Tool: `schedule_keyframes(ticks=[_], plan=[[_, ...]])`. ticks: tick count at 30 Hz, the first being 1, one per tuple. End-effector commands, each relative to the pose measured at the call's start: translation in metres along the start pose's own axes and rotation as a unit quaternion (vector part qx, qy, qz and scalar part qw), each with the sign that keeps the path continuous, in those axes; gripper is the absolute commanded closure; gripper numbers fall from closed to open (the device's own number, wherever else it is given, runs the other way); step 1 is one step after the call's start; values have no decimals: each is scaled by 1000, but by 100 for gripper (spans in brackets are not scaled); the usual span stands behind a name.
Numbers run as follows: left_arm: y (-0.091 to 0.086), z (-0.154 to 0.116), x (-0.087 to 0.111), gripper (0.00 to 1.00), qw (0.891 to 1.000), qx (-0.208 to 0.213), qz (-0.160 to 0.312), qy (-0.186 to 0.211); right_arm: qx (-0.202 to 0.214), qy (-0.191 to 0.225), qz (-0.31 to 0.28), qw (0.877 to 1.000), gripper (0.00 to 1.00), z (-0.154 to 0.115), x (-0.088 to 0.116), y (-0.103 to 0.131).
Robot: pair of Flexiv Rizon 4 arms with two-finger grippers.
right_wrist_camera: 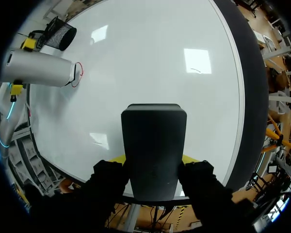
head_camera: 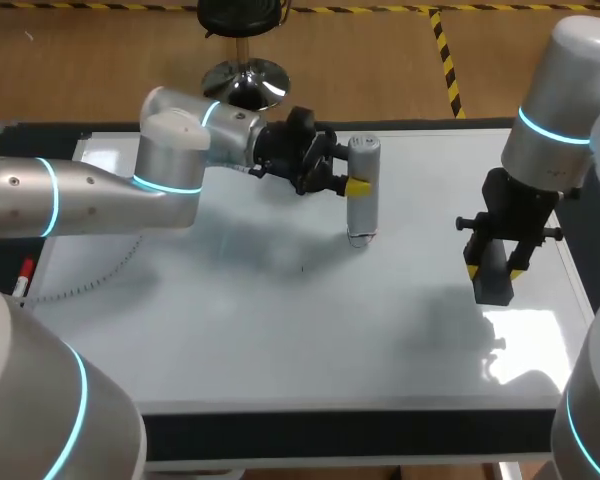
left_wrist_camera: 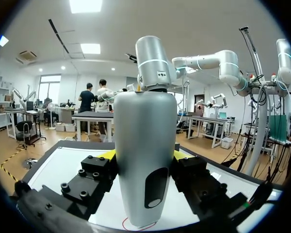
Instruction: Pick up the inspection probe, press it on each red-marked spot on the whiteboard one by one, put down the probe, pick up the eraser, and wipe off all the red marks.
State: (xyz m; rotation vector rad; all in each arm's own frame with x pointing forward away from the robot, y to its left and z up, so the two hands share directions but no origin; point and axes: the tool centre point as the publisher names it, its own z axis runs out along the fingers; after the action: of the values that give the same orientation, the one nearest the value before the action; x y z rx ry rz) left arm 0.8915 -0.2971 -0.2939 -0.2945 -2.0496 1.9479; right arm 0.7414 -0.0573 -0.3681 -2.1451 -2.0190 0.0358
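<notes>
Presently, the left gripper is clamped on the inspection probe, one yellow-tipped finger on each side of its silver-grey body, about halfway up. The probe is held upright with its lower end a little above the whiteboard, in the far middle part of the board as the head view shows it. In the left wrist view a thin red mark curves round the foot of the probe. The right wrist view confirms the same red line at the probe's tip. The left arm comes in from the left side and reaches across the board's far edge.

The right gripper holds the eraser, a dark rectangular block, between its two fingers, with yellow tips showing at either side of the block. It hangs over the right-hand part of the whiteboard, well apart from the probe. The eraser's face does not touch the board. The whiteboard lies flat on the tabletop inside a dark frame.
</notes>
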Motion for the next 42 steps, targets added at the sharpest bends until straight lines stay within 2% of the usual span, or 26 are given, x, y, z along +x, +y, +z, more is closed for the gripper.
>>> schedule_keyframes(ticks=[1,9,32,42], plan=[[3,1,-6,100,1000,3,1,3,0,1,-1,1000,100,-1,-1,-1],[5,-2,-9,100,1000,0,-4,5,0,1,-1,1000,100,-1,-1,-1],[20,-3,0,100,1000,-2,-13,-9,0,1,-1,1000,100,-1,-1,-1],[23,-1,7,100,999,-33,-8,-30,0,1,-1,1000,100,-1,-1,-1]])
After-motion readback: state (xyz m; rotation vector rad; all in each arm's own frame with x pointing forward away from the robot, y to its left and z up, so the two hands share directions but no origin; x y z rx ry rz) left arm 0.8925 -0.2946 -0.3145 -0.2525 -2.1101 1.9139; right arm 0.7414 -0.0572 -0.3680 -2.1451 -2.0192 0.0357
